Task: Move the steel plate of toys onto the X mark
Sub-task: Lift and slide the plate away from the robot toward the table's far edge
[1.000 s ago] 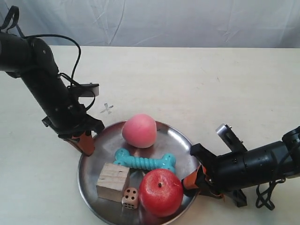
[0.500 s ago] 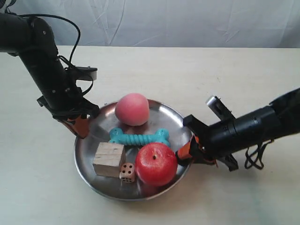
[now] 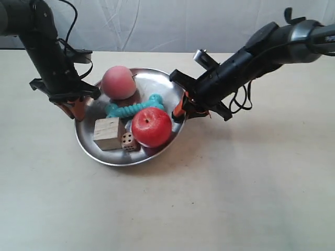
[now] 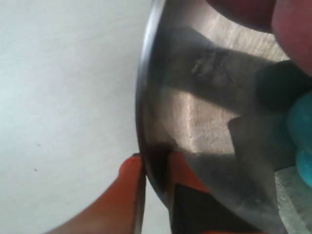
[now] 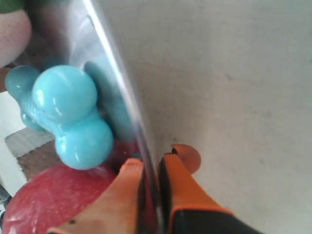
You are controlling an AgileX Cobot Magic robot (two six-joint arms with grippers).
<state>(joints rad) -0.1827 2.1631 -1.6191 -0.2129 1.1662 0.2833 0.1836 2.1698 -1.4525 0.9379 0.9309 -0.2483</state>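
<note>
The steel plate [image 3: 153,78] hangs between both arms and throws a shadow on the cream table. On it lie the pink peach [image 3: 119,82], the turquoise bone [image 3: 131,109], the red apple [image 3: 151,126], the wooden cube [image 3: 107,133] and the die [image 3: 127,140]. My left gripper [image 3: 73,107] [image 4: 153,158] is shut on the rim [image 4: 141,97] at the exterior view's left. At the opposite side, beside the bone's end [image 5: 73,112] and the apple [image 5: 53,200], my right gripper [image 3: 183,107] [image 5: 151,163] is shut on the rim [image 5: 119,73]. The X mark is not in view.
A wrinkled white backdrop [image 3: 172,23] closes off the table's far edge. Black cables [image 3: 241,102] trail from the arm at the exterior view's right. Bare cream tabletop [image 3: 209,198] spreads in front of and to the right of the plate.
Both arms have carried the plate with its toys up and to the left in the exterior view. The X mark, visible one second ago, no longer shows.
</note>
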